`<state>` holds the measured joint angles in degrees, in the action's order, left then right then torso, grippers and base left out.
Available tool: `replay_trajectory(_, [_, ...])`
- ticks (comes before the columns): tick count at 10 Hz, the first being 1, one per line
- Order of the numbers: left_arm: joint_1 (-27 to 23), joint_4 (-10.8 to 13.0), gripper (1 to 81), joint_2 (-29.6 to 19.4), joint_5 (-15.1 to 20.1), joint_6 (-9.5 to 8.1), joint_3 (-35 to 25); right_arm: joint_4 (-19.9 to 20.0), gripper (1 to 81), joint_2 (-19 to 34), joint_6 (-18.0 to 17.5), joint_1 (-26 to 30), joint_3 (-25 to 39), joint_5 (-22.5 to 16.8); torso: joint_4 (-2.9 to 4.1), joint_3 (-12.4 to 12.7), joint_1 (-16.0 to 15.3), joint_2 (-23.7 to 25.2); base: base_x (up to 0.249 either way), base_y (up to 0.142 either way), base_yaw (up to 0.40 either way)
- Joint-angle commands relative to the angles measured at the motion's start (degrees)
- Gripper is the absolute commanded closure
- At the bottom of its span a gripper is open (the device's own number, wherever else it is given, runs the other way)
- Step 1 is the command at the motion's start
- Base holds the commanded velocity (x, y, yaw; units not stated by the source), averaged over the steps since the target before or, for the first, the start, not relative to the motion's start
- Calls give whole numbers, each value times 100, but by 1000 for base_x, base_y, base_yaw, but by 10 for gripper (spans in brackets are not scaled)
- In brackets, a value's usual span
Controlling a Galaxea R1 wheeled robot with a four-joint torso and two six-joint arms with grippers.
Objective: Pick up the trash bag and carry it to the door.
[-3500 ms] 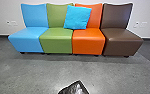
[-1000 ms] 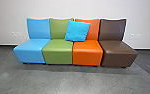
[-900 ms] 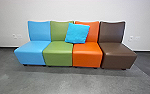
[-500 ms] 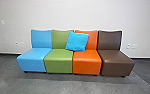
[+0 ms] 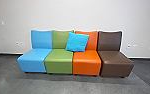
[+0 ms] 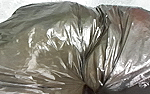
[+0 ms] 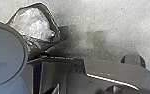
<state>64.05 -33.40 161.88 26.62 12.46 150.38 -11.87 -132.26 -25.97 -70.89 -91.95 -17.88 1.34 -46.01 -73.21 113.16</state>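
L hand (image 6: 90, 90) grips trash bag (image 6: 58, 47) w/ bunched folds.

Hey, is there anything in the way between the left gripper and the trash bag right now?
Nothing that I can see. The left wrist view shows the trash bag large and close, its crinkled plastic facing the camera, with pale floor beyond it.
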Motion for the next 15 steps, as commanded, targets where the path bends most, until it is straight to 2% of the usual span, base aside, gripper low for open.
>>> replay_trajectory(1, [-231,-44,811,-164,440,239,-44,-25,10,-93,109,0,-190,-84,0,0,350,-540,0,0,0])
replay_trajectory(2, [-160,-44,811,-191,414,248,-44,-113,10,-172,109,-88,-287,4,0,347,483,-748,0,0,0])
replay_trajectory(3, [-134,-44,811,-208,405,248,-44,-183,10,-207,109,-159,-330,74,0,575,614,-957,0,0,0])
replay_trajectory(5, [-98,-44,811,-173,413,248,-44,-227,10,-294,118,-290,-409,100,0,835,806,-1263,0,0,0])
replay_trajectory(7, [-54,-44,811,-138,405,283,-44,-324,10,-471,118,-396,-682,268,0,1218,1053,-1639,0,0,0])
replay_trajectory(10, [-45,-35,811,-138,405,283,-18,-333,10,-497,127,-387,-691,268,0,1827,1449,-2238,0,0,0])
replay_trajectory(11, [-28,-35,811,-138,405,292,-18,-333,10,-497,127,-378,-691,268,0,1482,1593,-2457,0,0,0])
replay_trajectory(12, [-2,-35,811,-129,405,319,-18,-333,10,-506,127,-378,-700,268,0,1608,1700,-2616,0,0,0])
replay_trajectory(14, [86,-35,811,-129,387,388,-9,-342,10,-506,127,-387,-718,277,0,1691,1893,-2913,0,0,0])
replay_trajectory(15, [138,-43,811,-138,370,485,-9,-360,10,-506,127,-387,-744,277,0,1707,2019,-3108,0,0,0])
